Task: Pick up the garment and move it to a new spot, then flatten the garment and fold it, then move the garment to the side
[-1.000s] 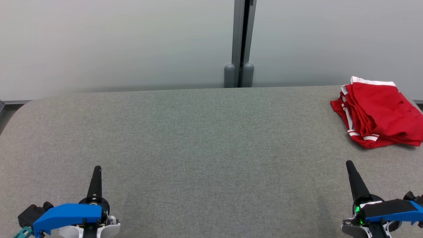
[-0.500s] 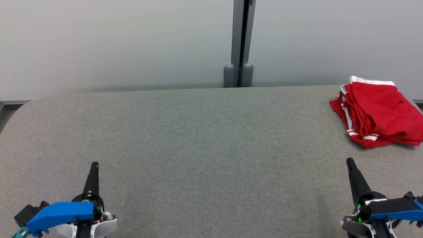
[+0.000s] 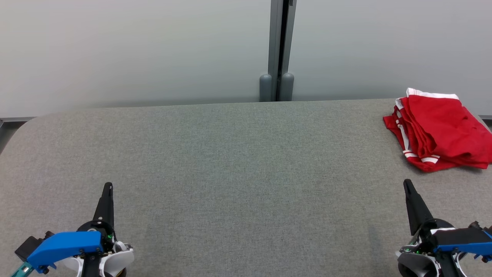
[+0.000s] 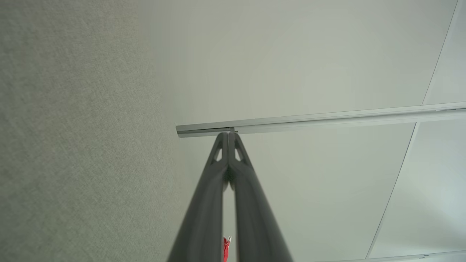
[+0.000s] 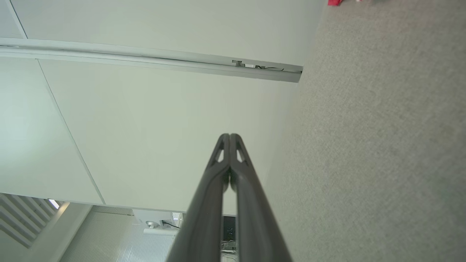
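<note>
The red garment lies folded at the table's far right. The left pincer and right pincer are closed, empty. Soft, light cloth (floppy, I'd judge): pinch a white-trimmed hem.

The red garment is cut off by the head view's right edge.

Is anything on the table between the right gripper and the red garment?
Nothing visible does. Bare grey table lies between the right gripper and the red garment, which sits ahead of it near the table's far right edge.
</note>
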